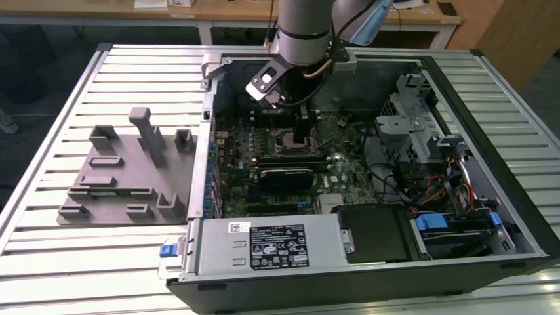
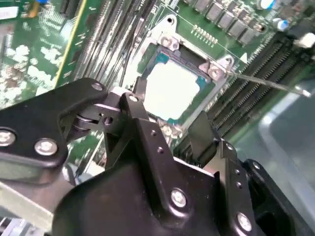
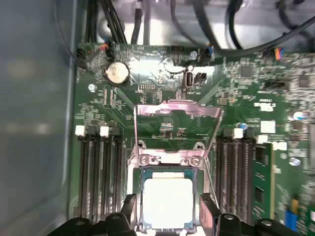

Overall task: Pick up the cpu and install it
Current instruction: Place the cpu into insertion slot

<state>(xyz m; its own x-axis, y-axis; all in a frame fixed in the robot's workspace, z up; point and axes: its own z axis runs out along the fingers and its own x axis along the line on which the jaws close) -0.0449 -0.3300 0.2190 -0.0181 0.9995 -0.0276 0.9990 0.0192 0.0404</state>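
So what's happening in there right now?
The arm's gripper is down inside the open computer case, right over the motherboard socket. The cpu sits flat within the socket frame, silver top up, and the metal retention plate stands swung open. The gripper is open, not clamped on the cpu.

The arm is a thick silver-grey tube with a darker grey ring at its joint and a pale blue cap beside it. Above the claw, a tan cable and a black one loop along the wrist. The claw is matte black. It has two flat, angular fingers dotted with small holes, hinged links behind them, and bright silver screws in the body.
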